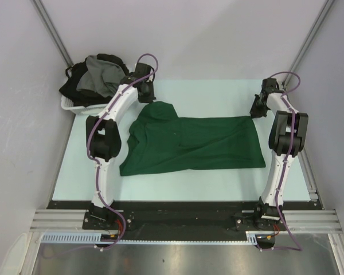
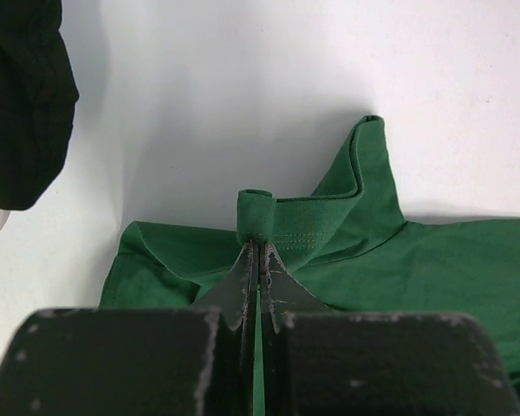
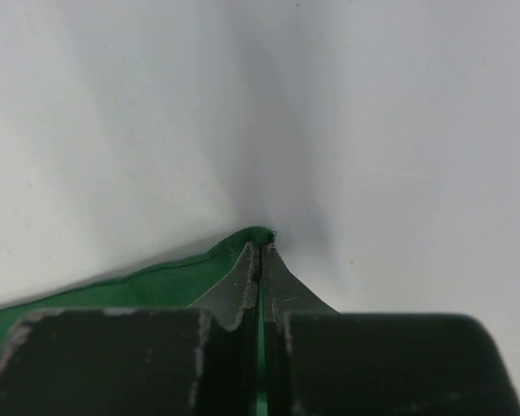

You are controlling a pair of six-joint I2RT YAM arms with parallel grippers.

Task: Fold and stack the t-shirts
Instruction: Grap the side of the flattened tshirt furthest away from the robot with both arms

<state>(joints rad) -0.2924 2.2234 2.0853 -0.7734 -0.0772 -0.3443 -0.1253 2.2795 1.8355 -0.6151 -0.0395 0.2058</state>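
We see the dark green t-shirt (image 1: 195, 143) spread across the table (image 1: 218, 91) at frame centre; our left jaws pinch its upper-left edge, our right jaws clamp its upper-right corner.

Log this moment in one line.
left pincer: shut on green shirt | right pincer: shut on its corner | green shirt: lying on table

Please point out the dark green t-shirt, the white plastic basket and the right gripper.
dark green cotton t-shirt (image 1: 195, 143): top view, middle of the cloth.
white plastic basket (image 1: 71, 106): top view, near rim.
right gripper (image 3: 260, 251): right wrist view, between its fingertips.
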